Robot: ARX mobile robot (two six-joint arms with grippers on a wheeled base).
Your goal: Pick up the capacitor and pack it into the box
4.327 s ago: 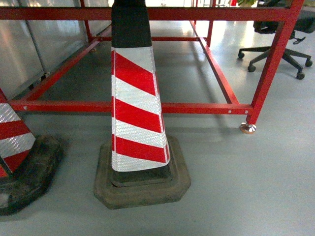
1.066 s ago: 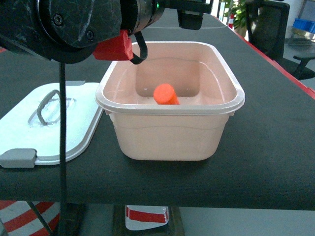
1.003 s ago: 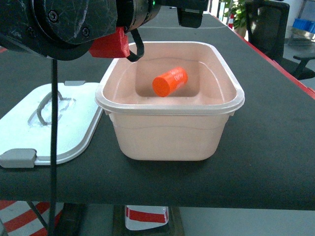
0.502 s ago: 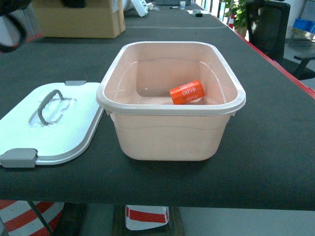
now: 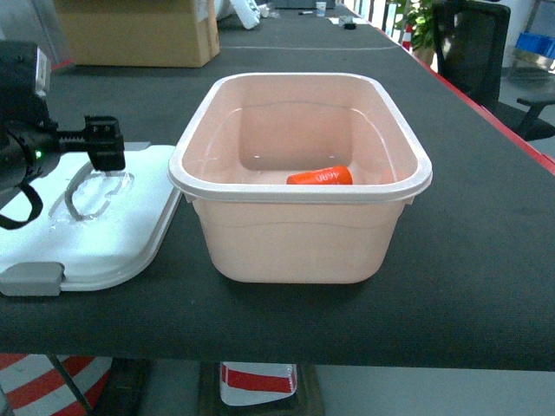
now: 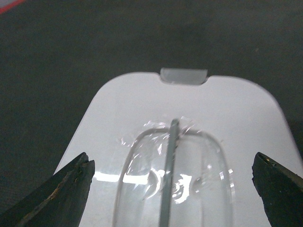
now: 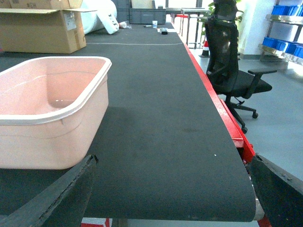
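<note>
Two dark fingertips (image 6: 66, 196) of the left gripper (image 6: 170, 198) stand spread wide, one on each side of the lid's grey handle (image 6: 168, 175), closed on nothing and above the white lid (image 5: 113, 230). The right gripper (image 7: 170, 198) is just as wide apart and empty, over the black desk (image 7: 165, 118) near its front edge. The orange capacitor (image 5: 320, 176) lies on its side inside the pink box (image 5: 299, 221), which sits beside the lid.

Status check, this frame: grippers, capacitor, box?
Left gripper open over lid handle. Right gripper open, empty. Capacitor lying in box. Nothing obstructing.
</note>
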